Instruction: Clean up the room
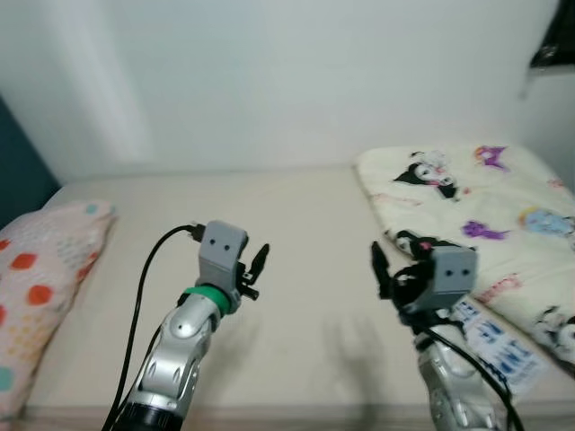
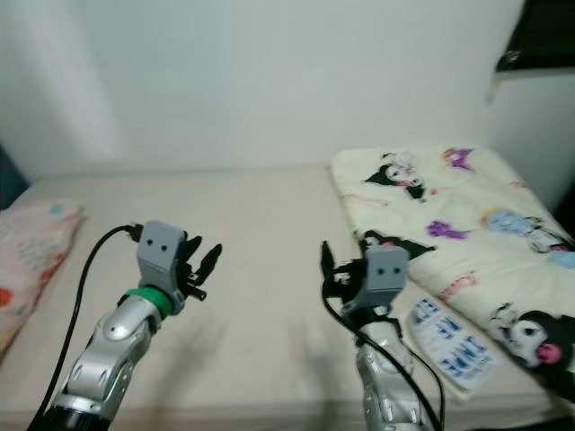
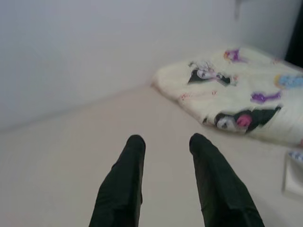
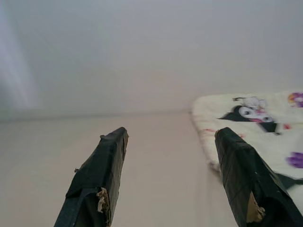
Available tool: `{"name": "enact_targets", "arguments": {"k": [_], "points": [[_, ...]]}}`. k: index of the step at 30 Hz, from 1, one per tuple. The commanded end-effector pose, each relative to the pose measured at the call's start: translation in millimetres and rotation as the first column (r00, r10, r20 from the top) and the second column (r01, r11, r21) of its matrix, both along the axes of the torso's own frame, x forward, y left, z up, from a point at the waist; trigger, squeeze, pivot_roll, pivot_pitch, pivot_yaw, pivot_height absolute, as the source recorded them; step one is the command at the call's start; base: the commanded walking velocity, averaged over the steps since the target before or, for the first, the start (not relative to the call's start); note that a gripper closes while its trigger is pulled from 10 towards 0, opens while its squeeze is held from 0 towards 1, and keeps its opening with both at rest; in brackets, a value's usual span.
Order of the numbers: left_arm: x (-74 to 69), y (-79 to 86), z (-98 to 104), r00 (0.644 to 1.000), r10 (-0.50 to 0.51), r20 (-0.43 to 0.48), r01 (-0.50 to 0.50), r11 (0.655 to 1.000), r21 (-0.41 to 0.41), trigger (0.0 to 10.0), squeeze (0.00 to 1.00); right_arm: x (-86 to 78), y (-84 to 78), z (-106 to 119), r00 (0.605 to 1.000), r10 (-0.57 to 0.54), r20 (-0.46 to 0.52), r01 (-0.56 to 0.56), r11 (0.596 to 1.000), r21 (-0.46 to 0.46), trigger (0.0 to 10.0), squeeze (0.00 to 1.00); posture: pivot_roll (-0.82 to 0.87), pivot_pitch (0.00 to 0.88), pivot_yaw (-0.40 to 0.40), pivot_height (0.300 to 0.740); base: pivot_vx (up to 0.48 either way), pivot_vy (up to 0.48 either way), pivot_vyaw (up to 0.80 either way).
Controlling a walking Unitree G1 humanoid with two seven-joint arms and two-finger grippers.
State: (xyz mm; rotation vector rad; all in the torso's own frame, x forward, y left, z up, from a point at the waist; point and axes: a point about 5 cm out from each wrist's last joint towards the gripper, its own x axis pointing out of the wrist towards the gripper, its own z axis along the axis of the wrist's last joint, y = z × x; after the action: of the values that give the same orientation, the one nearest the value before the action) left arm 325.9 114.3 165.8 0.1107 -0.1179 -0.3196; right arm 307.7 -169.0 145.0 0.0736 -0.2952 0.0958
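A cream blanket (image 1: 476, 202) printed with cartoon characters lies folded on the right half of a beige bed (image 1: 269, 233). A pillow (image 1: 40, 287) with orange and teal dots rests at the bed's left edge. My left gripper (image 1: 259, 266) is raised over the middle of the bed, open and empty. My right gripper (image 1: 379, 266) is held up just left of the blanket's near corner, open with nothing between its fingers. In the wrist views, the left fingers (image 3: 124, 182) and the right fingers (image 4: 102, 172) point across the bare sheet toward the blanket (image 3: 236, 90).
A white packet with blue print (image 2: 452, 346) lies on the bed in front of the blanket. A white wall (image 1: 269, 81) runs behind the bed. A dark object (image 1: 555, 40) hangs at the upper right. A dark panel (image 1: 16, 166) stands at the far left.
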Motion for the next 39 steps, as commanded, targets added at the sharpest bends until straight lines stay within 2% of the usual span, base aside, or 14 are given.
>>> {"name": "enact_targets", "arguments": {"k": [1, 20, 39], "points": [[-1.6, 6.2, -10.2, 0.999, 0.019, -0.039, -0.018, 1.0, 0.017, 10.0, 0.0, -0.9, 7.1, -3.4, 1.0, 0.02, -0.012, -0.02, 1.0, 0.001, 10.0, 0.0, -0.19, 0.0, 0.13, 0.74, 0.0, -0.45, 0.0], [-2.8, 5.2, -12.3, 0.998, 0.017, -0.057, -0.016, 1.0, 0.019, 10.0, 0.0, -3.6, 5.8, -5.6, 1.0, 0.015, -0.023, -0.015, 1.0, 0.001, 10.0, 0.0, -0.19, 0.013, 0.131, 0.74, 0.0, -0.419, 0.0], [-1.3, 5.4, -14.5, 0.997, 0.024, -0.074, -0.023, 1.0, 0.008, 10.0, 0.0, -2.5, 5.0, -5.1, 1.0, 0.011, -0.026, -0.011, 1.0, -0.001, 10.0, 0.0, -0.19, 0.01, 0.129, 0.74, 0.0, 0.0, 0.0]]}}
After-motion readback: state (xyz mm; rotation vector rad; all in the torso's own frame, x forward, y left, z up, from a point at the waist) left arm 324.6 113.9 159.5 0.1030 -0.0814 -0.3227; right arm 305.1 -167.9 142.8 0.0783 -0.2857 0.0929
